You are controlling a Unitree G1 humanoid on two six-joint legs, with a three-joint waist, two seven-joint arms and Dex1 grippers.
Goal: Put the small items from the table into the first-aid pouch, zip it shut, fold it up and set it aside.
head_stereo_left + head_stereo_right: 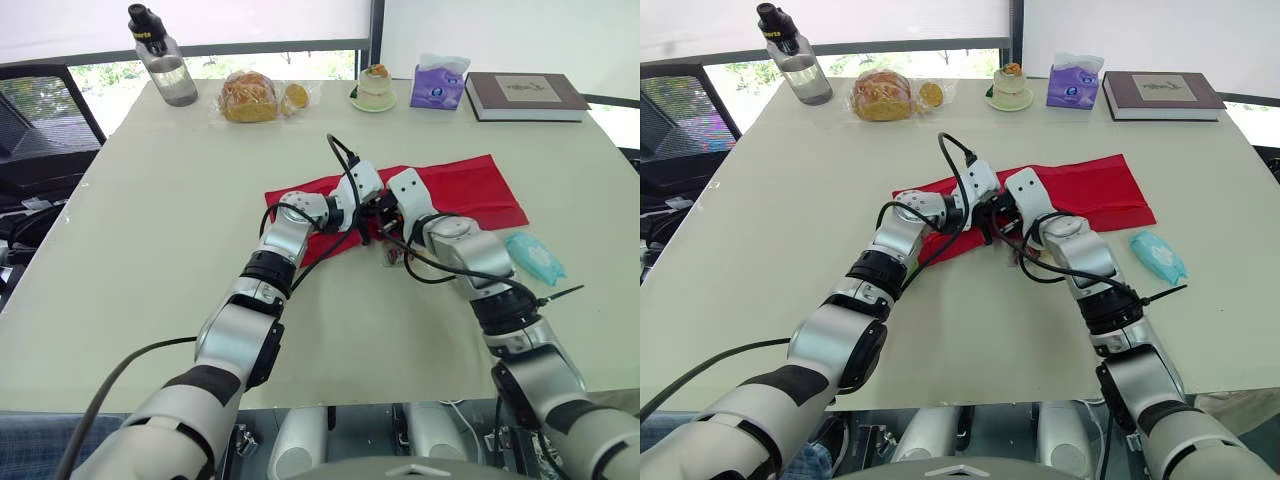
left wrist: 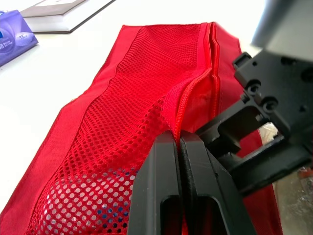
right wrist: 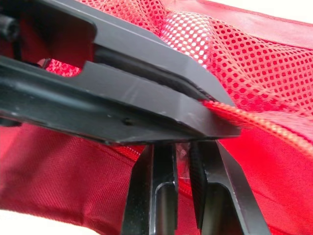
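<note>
Red first-aid pouch (image 1: pixel 460 190) lies flat near the middle of the surface (image 1: pixel 150 250), long side running left to right, zip not closed. Both hands meet near the middle of its near long edge. Left hand (image 2: pixel 180 139) is fully closed, pinching the zipper edge (image 2: pixel 183 105) of the mesh pocket (image 2: pixel 146 73) and lifting that lip a bit. Right hand (image 3: pixel 182 164) is just under the left one at the pocket mouth, fingers nearly together with a sliver of clear wrapper (image 3: pixel 182 149) between them, so it looks like it holds a small packet, contents too hidden to name. Step in hand, as I judge it: loading an item into the pocket. To do it well, keep the left pinch firm and raise the lip enough to make a real gap, steer the right hand's tips under the zipper teeth rather than onto the mesh, push in deep before letting go, and pull out straight so the wrapper doesn't drag back out. Hands are crowded, so collision and cable snagging are risks. Another small item (image 1: pixel 396 258) sits on the surface just beside the hands, and a teal wipes pack (image 1: pixel 535 256) lies off the pouch's right end, both seemingly yet to load.
</note>
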